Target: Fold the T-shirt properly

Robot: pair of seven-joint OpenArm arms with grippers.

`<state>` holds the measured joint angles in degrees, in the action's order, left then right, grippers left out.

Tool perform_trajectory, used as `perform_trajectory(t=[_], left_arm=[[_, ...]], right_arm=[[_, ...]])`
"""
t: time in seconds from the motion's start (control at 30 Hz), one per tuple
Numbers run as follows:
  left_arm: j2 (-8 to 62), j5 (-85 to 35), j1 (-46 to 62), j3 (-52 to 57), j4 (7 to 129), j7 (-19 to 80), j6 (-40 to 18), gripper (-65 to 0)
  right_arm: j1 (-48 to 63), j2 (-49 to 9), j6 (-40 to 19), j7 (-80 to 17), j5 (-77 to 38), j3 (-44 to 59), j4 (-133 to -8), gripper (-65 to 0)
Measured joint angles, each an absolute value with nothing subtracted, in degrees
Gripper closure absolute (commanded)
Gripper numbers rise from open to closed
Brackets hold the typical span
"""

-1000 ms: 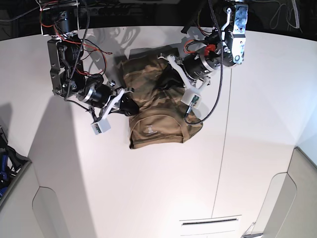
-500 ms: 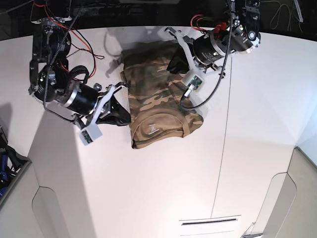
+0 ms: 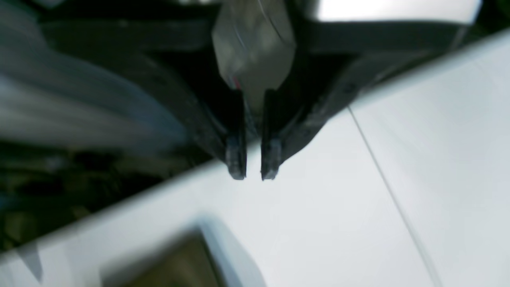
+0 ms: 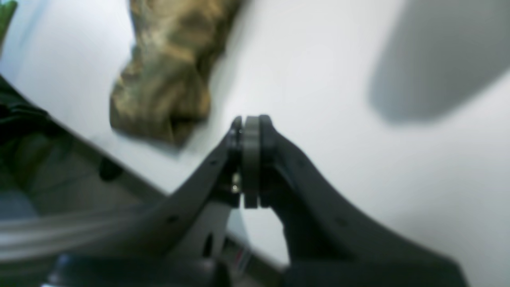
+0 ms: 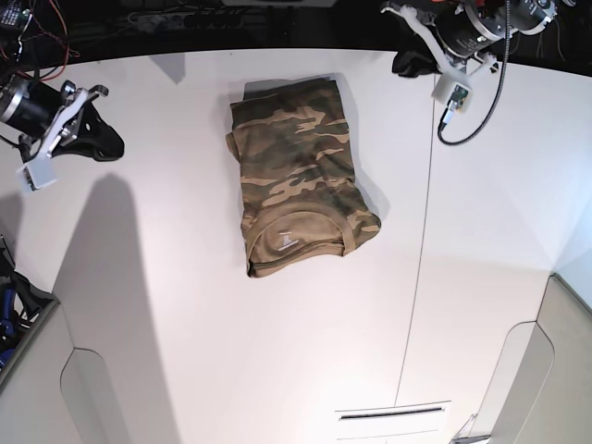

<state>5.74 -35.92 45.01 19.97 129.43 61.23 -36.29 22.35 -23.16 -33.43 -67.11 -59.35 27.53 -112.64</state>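
Left of the T-shirt (image 5: 301,176), right gripper (image 5: 97,141) clear of cloth, fingers pressed together, empty. T-shirt mid-table (image 5: 277,351), folded to a compact soft rectangle, camouflage weave, tan collar nearest. Judged finished: best left untouched, arms withdrawn clear. Right of the T-shirt, left gripper (image 3: 252,172) fingers narrowly parted, empty.

Base view bright, even, sharp; white table (image 5: 277,370) lit from above. Soft grey shadow stretches below right gripper (image 5: 104,143) across tabletop; thin shadow rims T-shirt (image 5: 301,180) on side toward left gripper (image 5: 412,63). Corners darken, edges bend slightly. Left wrist view heavily motion-blurred; left gripper (image 3: 253,173) fingertips fairly sharp, background streaked, dim above. Right wrist view soft, out of focus; T-shirt (image 4: 167,75) blurred beyond right gripper (image 4: 251,123), broad grey shadow on table (image 4: 338,119) beside it.
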Motion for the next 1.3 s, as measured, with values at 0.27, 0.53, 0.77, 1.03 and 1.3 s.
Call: perform_trajectory(t=[0.27, 0.53, 0.77, 1.03, 1.3], left_arm=[[9.04, -35.46, 55.2, 20.01, 127.46, 62.78, -36.93, -8.4], [11.51, -28.53, 56.53, 19.88, 109.06, 51.9, -38.35, -8.4], [11.46, -16.64, 52.47, 19.18, 84.25, 39.44, -39.33, -8.4], [11.57, -12.47, 40.05, 9.21, 63.48, 29.08, -39.29, -8.4], [10.63, -13.78, 30.2, -3.14, 52.31, 28.53, -36.49, -8.4]], right_arm=[[35.24, -26.52, -34.35, -70.11, -65.78, 24.16, -112.42, 0.0], [38.24, -34.96, -34.37, -68.75, -63.66, 6.5, -102.87, 0.0], [37.3, -41.41, -34.57, -53.52, -53.71, -16.21, -88.73, 0.0], [25.39, -37.17, -33.98, -35.97, -28.01, -37.1, -68.62, 0.0], [18.22, -28.25, -33.15, -34.04, -21.58, -39.51, -56.58, 0.0]])
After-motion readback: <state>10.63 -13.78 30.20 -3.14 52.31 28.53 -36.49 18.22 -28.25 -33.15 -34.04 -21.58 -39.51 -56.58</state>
